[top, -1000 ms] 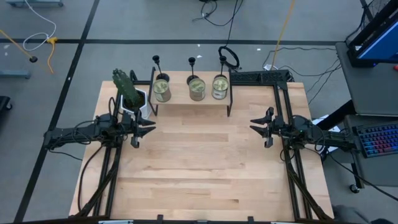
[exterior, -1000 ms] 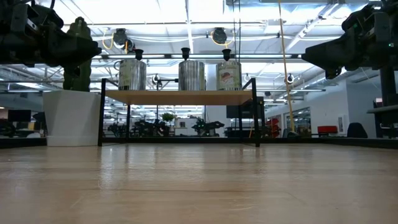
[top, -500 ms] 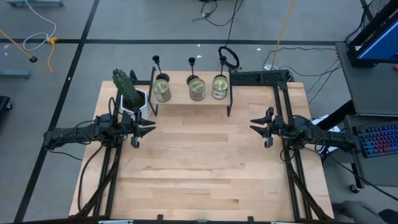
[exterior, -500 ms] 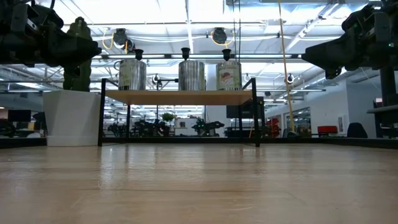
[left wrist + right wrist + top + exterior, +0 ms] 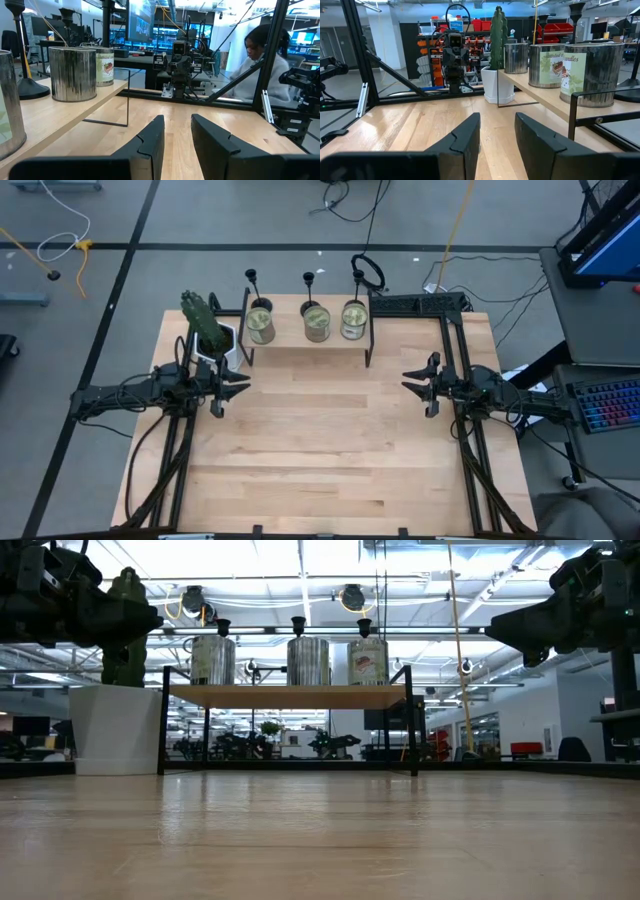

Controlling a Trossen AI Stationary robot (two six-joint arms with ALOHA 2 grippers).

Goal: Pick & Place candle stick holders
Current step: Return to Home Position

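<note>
Three holders stand in a row on the shelf at the table's far edge, one behind each jar. The left gripper and right gripper hover at opposite sides, fingers spread, empty.

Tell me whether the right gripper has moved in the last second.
No. In the high view the right gripper holds the same spot relative to the shelf.

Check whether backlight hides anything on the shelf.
Low view: ceiling lights behind leave the candle stick holders, left gripper and right gripper as silhouettes; the table carries a sheen. High view: even light, holders plain behind the candle tins.
</note>
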